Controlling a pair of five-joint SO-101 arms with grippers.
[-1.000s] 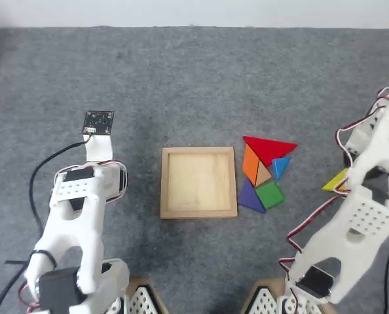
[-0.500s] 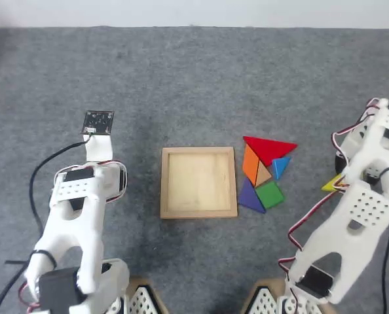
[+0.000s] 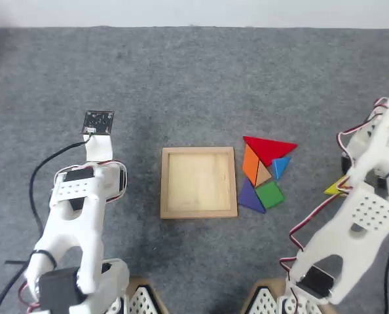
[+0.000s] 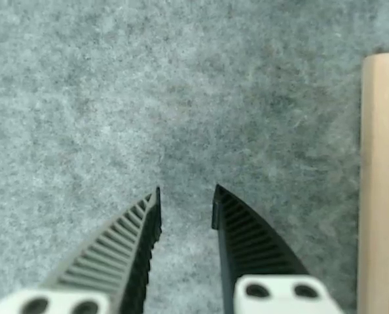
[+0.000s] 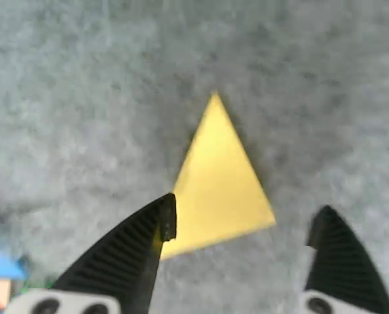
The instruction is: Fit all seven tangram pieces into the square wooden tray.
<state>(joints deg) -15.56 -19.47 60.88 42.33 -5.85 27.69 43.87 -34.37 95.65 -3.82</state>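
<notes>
The yellow wooden triangle (image 5: 221, 183) is lying near the right edge of the grey carpeted table (image 3: 181, 78), well apart from the square wooden tray (image 3: 198, 151). The right gripper (image 5: 247, 214) is hovering over it, fingers spread wide, gripping nothing. The left gripper (image 4: 186, 196) is hanging empty beside the tray, fingers slightly parted.

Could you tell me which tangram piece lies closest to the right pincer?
The yellow triangle, lying alone below the right pincer; the other pieces sit clustered beside the tray.
</notes>
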